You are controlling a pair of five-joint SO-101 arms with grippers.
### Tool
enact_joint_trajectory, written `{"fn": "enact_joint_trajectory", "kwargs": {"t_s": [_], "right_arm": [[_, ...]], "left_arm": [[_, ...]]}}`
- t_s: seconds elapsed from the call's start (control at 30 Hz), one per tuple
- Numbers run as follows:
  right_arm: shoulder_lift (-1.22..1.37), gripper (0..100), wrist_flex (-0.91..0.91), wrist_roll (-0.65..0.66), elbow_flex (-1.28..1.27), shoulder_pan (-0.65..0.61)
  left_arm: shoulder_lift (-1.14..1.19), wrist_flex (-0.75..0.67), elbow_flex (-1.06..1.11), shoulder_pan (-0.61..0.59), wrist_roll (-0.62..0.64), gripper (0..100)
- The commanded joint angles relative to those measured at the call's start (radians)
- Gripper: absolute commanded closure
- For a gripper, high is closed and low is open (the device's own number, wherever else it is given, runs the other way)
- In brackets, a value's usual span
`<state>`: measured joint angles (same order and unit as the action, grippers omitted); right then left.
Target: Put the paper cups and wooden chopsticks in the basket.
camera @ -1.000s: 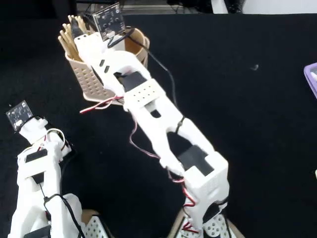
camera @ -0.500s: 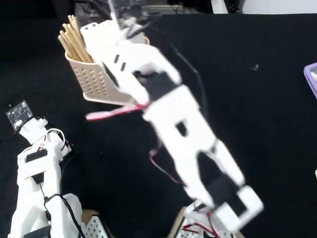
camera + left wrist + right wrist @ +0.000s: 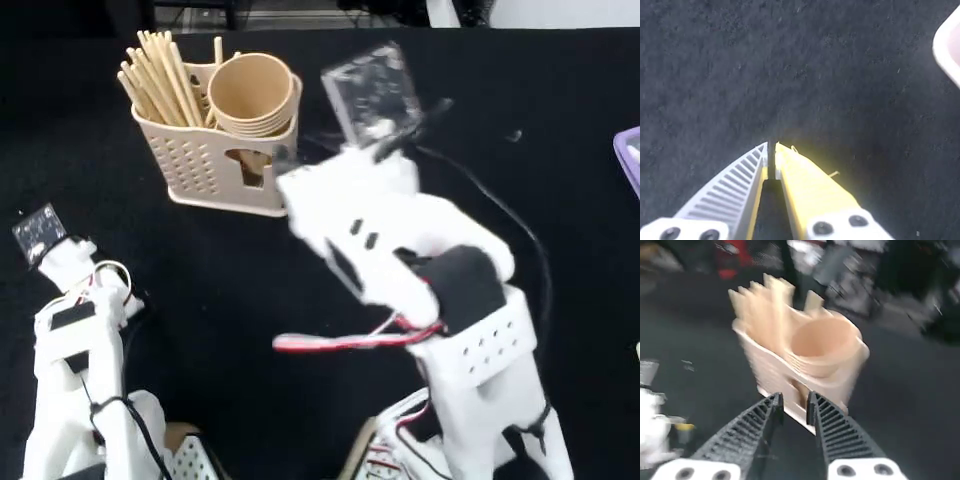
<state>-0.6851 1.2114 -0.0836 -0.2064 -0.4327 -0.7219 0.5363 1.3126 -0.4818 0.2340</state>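
With the basket (image 3: 767, 372) of cups (image 3: 822, 347) and chopsticks (image 3: 762, 310) just ahead of my right hand (image 3: 794, 401), slightly parted and empty, I judge a careless swing could knock it over.

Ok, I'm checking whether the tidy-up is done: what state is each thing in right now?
Basket: upright on the table, holding cups and chopsticks.
Paper cups: stacked, mouth up, inside the basket.
Chopsticks: standing on end in the basket beside the cups, leaning.
Left gripper: shut, empty, over bare table.
Right gripper: slightly open, empty, apart from the basket.
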Motion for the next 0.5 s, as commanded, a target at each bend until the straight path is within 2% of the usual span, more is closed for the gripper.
{"fn": "enact_joint_trajectory", "kwargs": {"t_s": [0.0,0.13,0.27,0.37,0.47], "right_arm": [[-0.104,96.2,-0.072,-0.046,-0.191,0.204],[-0.194,98.5,-0.218,-0.012,-0.460,0.342],[-0.268,98.7,-0.298,-0.012,-0.657,0.430],[-0.320,98.7,-0.305,-0.006,-0.773,0.439],[-0.390,98.4,-0.299,-0.012,-0.868,0.439]], "left_arm": [[-0.163,0.135,-0.022,0.064,-0.028,97],[-0.358,0.157,0.077,0.156,-0.127,97],[-0.565,0.166,0.166,0.182,-0.149,97],[-0.698,0.167,0.228,0.182,-0.149,97],[-0.816,0.229,0.252,0.183,-0.149,97]]}}
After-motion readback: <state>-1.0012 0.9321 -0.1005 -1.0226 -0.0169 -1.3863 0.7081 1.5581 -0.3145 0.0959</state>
